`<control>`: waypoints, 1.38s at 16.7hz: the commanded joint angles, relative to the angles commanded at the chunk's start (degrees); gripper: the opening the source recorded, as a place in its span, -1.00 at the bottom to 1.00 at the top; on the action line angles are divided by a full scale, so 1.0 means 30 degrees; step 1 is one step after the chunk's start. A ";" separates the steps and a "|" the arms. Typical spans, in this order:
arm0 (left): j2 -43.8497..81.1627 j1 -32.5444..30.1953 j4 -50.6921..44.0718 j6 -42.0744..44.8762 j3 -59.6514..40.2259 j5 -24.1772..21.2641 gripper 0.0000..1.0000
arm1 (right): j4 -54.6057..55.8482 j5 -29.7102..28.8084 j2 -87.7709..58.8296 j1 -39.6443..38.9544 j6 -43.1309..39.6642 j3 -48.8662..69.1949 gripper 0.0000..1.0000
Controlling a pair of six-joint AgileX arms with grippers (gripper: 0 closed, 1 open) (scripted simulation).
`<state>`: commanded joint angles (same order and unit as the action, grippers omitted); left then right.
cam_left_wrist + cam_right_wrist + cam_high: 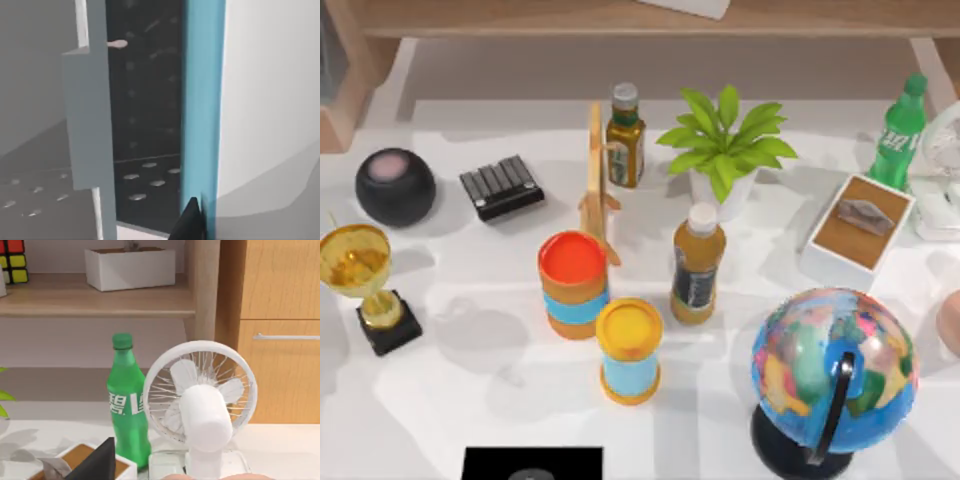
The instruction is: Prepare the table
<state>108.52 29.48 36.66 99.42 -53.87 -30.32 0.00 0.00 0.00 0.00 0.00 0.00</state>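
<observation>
The white table (470,400) carries many objects. A red-lidded can (574,283) and a yellow-lidded can (629,350) stand near the middle, beside a white-capped juice bottle (698,262). A globe (832,375) stands at the front right and a gold trophy (365,285) at the left. A dark part of my right gripper (97,462) shows in the right wrist view, close to a green bottle (127,400) and a white fan (200,395). A dark part of my left gripper (187,222) sits against a blue strip (200,100) and a grey panel (85,115).
Toward the back stand a black round speaker (395,185), a black keypad (501,186), a wooden stand (597,180), an oil bottle (625,135) and a potted plant (725,150). A white box (860,230) lies at the right. The wooden shelf (620,20) runs behind.
</observation>
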 joint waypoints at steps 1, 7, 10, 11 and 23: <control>0.0147 -0.0144 0.0065 0.0111 0.0038 -0.0155 -1.00 | 0.0000 0.0000 0.0000 0.0000 0.0000 0.0000 1.00; 0.0157 -0.0117 0.0028 0.0092 -0.0076 -0.0118 -1.00 | 0.0000 0.0000 0.0000 0.0000 0.0000 0.0000 1.00; 0.0991 -0.0417 -0.0067 -0.0047 -0.1070 0.0249 -1.00 | 0.0000 0.0000 0.0000 0.0000 0.0000 0.0000 1.00; 0.1323 -0.0586 -0.0082 -0.0094 -0.1514 0.0384 -1.00 | 0.0000 0.0000 0.0000 0.0000 0.0000 0.0000 1.00; 0.1888 -0.0909 -0.0154 -0.0163 -0.2065 0.0543 0.06 | 0.0000 0.0000 0.0000 0.0000 0.0000 0.0000 1.00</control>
<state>114.18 26.76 36.20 98.93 -60.06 -28.69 0.00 0.00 0.00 0.00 0.00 0.00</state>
